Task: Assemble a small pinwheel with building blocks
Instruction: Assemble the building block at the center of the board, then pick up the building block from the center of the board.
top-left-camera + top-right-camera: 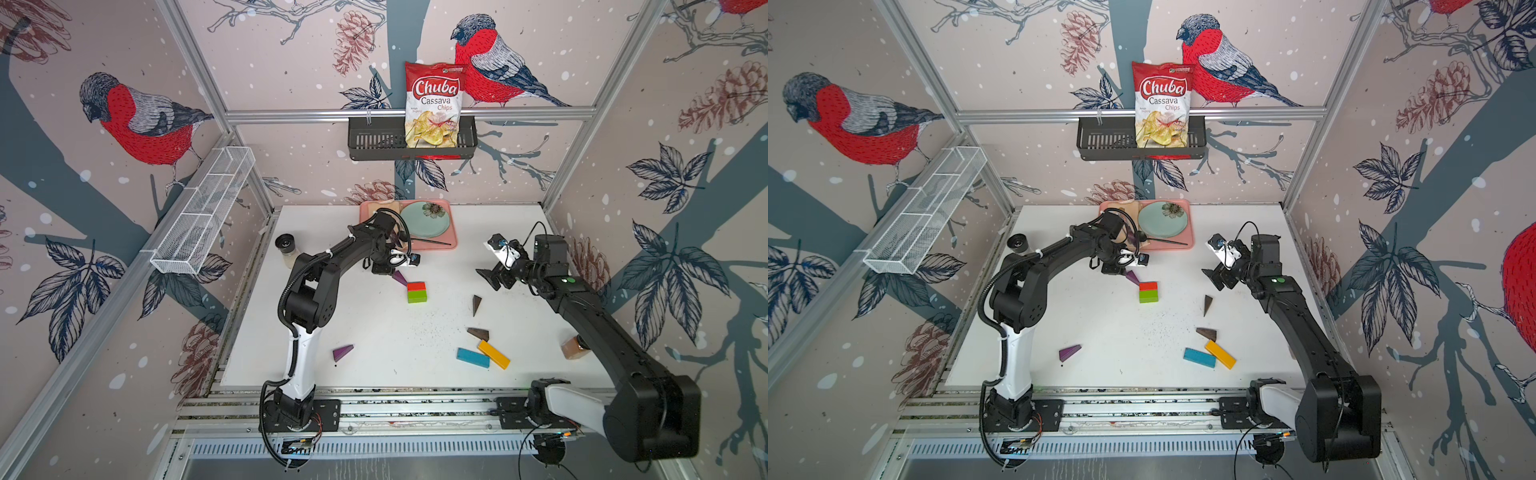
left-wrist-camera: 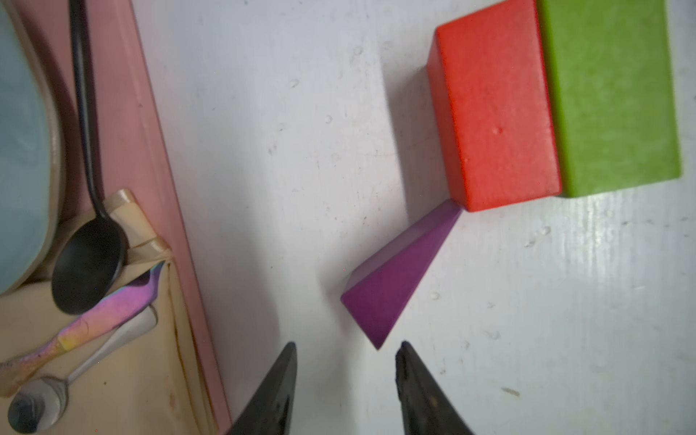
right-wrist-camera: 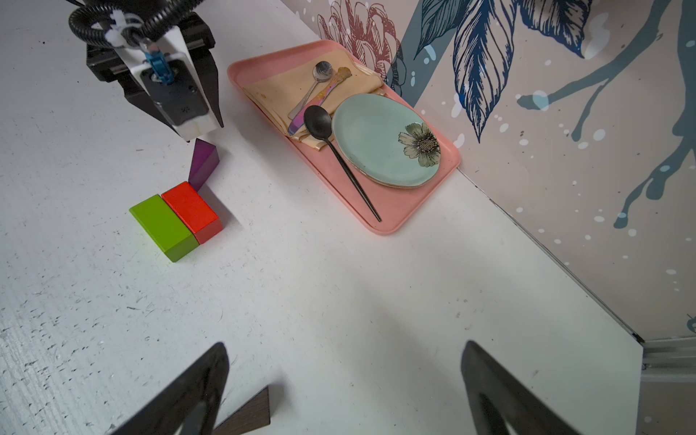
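Note:
The red block (image 1: 416, 286) and green block (image 1: 417, 296) lie side by side mid-table. One purple wedge (image 2: 391, 278) touches the red block's corner with its thin end. My left gripper (image 2: 346, 350) hovers just behind the wedge's wide end, open and empty. A second purple wedge (image 1: 343, 352) lies near the front left. Two dark brown wedges (image 1: 476, 304) (image 1: 478, 333), a blue bar (image 1: 473, 358) and a yellow bar (image 1: 493, 354) lie at the front right. My right gripper (image 3: 344, 350) hangs wide open above the table, empty, with a brown wedge (image 3: 248, 412) beside one finger.
A pink tray (image 1: 451, 243) with a teal plate (image 1: 424, 219), napkin and spoons stands at the back, close behind the left gripper. Spice jars stand at the left (image 1: 286, 247) and right (image 1: 575, 347) table edges. A black basket (image 1: 374, 141) with a chips bag hangs on the back wall.

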